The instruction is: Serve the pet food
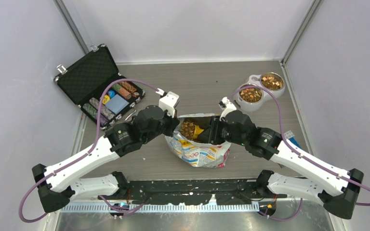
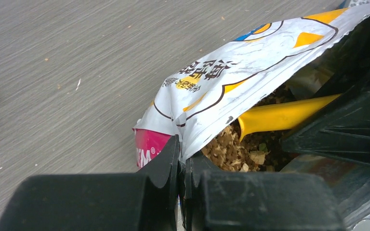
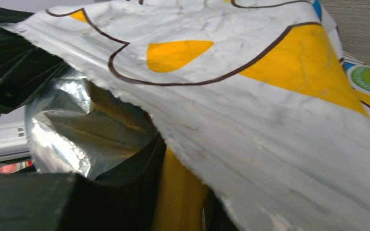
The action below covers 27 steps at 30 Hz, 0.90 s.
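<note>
The printed foil bag (image 1: 200,149) lies open in the middle of the table. Pet food (image 1: 188,129) shows in its mouth, and in the left wrist view (image 2: 229,149) as tan and brown bits. My left gripper (image 1: 175,124) is shut on the bag's left rim (image 2: 188,139), holding the mouth open. My right gripper (image 1: 211,131) reaches into the mouth and is shut on the handle of a yellow scoop (image 3: 180,197). The scoop (image 2: 279,115) lies over the kibble. The bag's upper flap (image 3: 250,106) covers the scoop's bowl in the right wrist view.
A white double bowl (image 1: 247,102) stands at the far right with kibble in both cups (image 1: 271,81). An open black case (image 1: 84,72) of poker chips (image 1: 125,89) sits at the far left. Grey walls close in the table.
</note>
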{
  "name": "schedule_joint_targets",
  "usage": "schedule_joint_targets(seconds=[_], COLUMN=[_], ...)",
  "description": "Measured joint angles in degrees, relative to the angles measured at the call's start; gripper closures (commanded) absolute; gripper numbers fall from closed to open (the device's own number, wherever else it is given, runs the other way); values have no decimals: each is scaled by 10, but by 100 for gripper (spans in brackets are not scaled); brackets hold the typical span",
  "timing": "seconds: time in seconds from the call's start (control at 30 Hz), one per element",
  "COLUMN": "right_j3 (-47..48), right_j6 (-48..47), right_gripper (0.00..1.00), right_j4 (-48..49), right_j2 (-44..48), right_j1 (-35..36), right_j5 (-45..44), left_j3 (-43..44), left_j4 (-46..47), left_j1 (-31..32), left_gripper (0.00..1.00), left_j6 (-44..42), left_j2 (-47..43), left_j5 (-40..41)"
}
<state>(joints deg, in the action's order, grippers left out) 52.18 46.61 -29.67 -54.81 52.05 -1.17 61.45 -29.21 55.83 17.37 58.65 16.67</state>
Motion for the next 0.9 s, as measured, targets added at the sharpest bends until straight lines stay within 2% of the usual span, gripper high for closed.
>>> schedule_joint_targets(seconds=[0.2,0.4,0.67,0.9], right_j3=[-15,-14,56,108], right_j6=[18,25,23,12], right_gripper=[95,95,95,95], right_j4=[-13,-34,-61,-91], right_j2=[58,76,-10,-27], right_j1=[0,0,-4,8], right_j5=[-4,-15,-16,-42], left_j3=[0,2,11,13], left_j4=[26,39,14,11], left_j1=[7,10,-2,-4], left_gripper=[100,100,100,100], left_j6=[0,0,0,-1], left_j2=[13,24,31,31], left_j5=[-23,-40,-29,-23])
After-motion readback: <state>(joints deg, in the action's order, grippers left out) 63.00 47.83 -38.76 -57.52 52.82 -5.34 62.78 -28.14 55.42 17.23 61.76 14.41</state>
